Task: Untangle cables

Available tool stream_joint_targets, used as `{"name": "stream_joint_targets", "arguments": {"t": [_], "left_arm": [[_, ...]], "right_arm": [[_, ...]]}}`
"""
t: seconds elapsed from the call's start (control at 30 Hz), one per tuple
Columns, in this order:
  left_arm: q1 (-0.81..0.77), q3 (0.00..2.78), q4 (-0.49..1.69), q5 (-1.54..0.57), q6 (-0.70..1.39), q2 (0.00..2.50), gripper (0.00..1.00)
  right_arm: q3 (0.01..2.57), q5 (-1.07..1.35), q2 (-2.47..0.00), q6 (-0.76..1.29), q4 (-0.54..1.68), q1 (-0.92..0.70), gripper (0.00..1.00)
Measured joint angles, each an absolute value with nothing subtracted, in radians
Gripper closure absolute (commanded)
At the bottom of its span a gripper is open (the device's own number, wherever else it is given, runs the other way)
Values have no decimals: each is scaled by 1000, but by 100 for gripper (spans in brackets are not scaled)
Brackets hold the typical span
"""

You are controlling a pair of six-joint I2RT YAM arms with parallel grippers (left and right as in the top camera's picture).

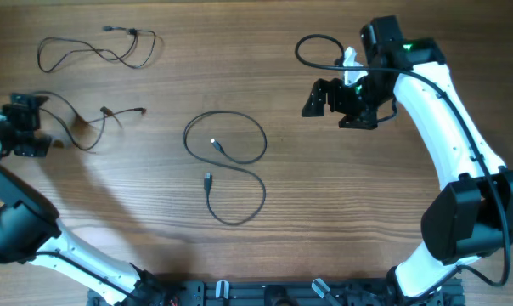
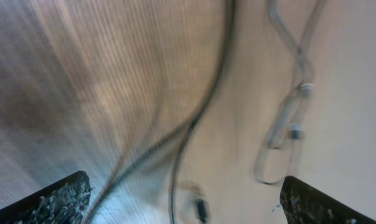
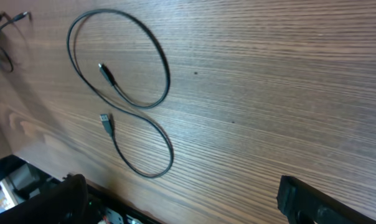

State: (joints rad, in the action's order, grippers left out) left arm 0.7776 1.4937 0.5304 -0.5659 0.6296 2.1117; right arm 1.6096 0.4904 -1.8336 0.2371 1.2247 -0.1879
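Three thin black cables lie apart on the wooden table. One (image 1: 95, 49) is at the far left. A second (image 1: 87, 123) lies at the left, with small plug ends. A third (image 1: 227, 161) forms a figure-eight loop in the middle and also shows in the right wrist view (image 3: 119, 62). My left gripper (image 1: 34, 126) is open at the second cable's left end. In the blurred left wrist view, its strands (image 2: 200, 118) run between the open fingers (image 2: 185, 182). My right gripper (image 1: 337, 104) is open and empty, raised right of the middle cable (image 3: 180, 183).
A thicker black arm cable (image 1: 312, 51) loops behind the right gripper, beside a white tag (image 1: 350, 59). A black rail (image 1: 265, 293) runs along the table's front edge. The right arm's white links (image 1: 448, 119) span the right side.
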Motion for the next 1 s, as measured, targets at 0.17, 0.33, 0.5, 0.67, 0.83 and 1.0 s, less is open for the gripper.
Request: {"name": "stream_joint_targets", "arguments": {"t": [0.17, 0.33, 0.5, 0.67, 0.83, 1.0], "left_arm": [[649, 1494, 574, -390, 543, 2112, 0], [529, 1494, 635, -309, 526, 2112, 4], [470, 1494, 726, -126, 511, 2112, 56], [469, 1494, 745, -9, 512, 2112, 96], [469, 1502, 743, 14, 514, 2099, 94], [469, 1570, 723, -104, 548, 1964, 96]], "right_arm": [[1610, 490, -1834, 237, 1198, -248, 0], [1610, 467, -1834, 263, 1170, -290, 0], [1610, 448, -1834, 276, 1166, -307, 0], [1609, 444, -1834, 283, 1166, -307, 0], [1610, 444, -1834, 284, 1168, -307, 0], [1610, 444, -1834, 287, 1170, -307, 0]]}}
